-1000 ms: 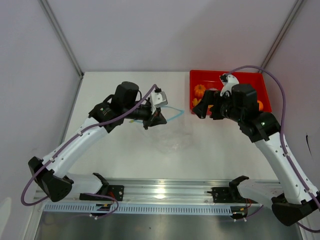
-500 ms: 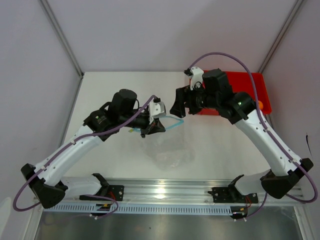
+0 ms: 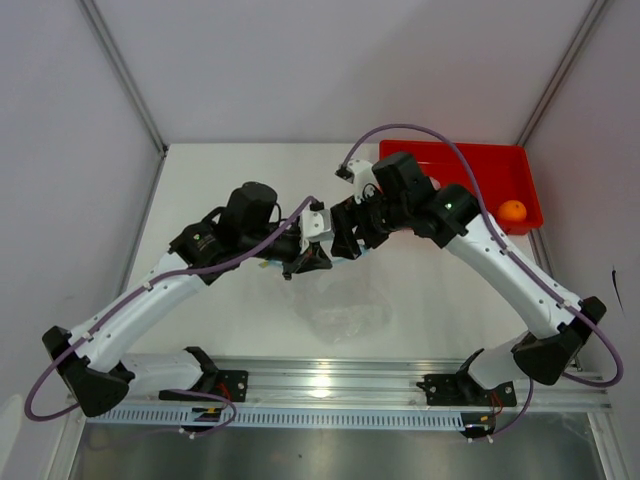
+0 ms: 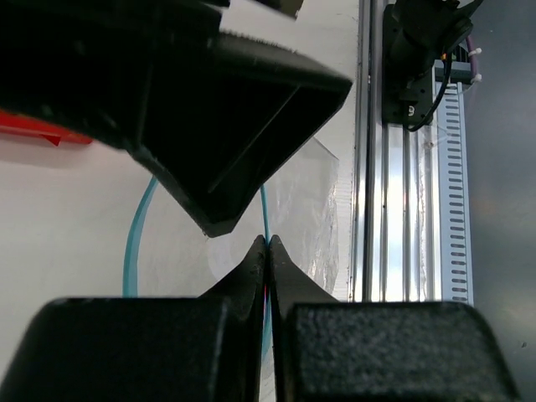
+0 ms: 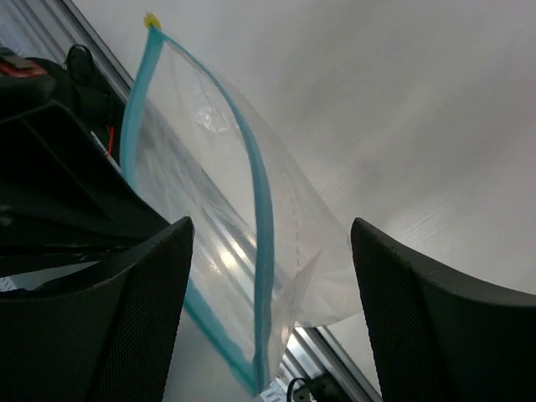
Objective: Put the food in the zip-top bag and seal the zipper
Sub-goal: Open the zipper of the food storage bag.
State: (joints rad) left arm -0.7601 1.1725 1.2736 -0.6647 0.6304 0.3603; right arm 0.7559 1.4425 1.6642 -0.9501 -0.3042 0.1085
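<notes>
The clear zip-top bag (image 3: 345,300) hangs to the table in the middle, its mouth lifted. My left gripper (image 3: 305,258) is shut on the teal zipper (image 4: 265,209), pinched between its fingertips (image 4: 268,244). My right gripper (image 3: 350,236) is right beside it at the bag's mouth. In the right wrist view its jaws stand wide open with the zipper (image 5: 261,243) and the bag (image 5: 209,193) edge between the fingers (image 5: 142,310), not touching them. Of the food, an orange ball (image 3: 512,210) and part of a pinkish item show, in the red tray.
The red tray (image 3: 470,170) sits at the far right, partly behind the right arm. A metal rail (image 3: 330,385) runs along the near table edge, seen too in the left wrist view (image 4: 402,209). White walls close in the table on three sides.
The right arm has swung left from over the red tray to the bag's mouth, its jaws narrowing a little. The left gripper has kept its hold on the zipper, shifting only slightly.
</notes>
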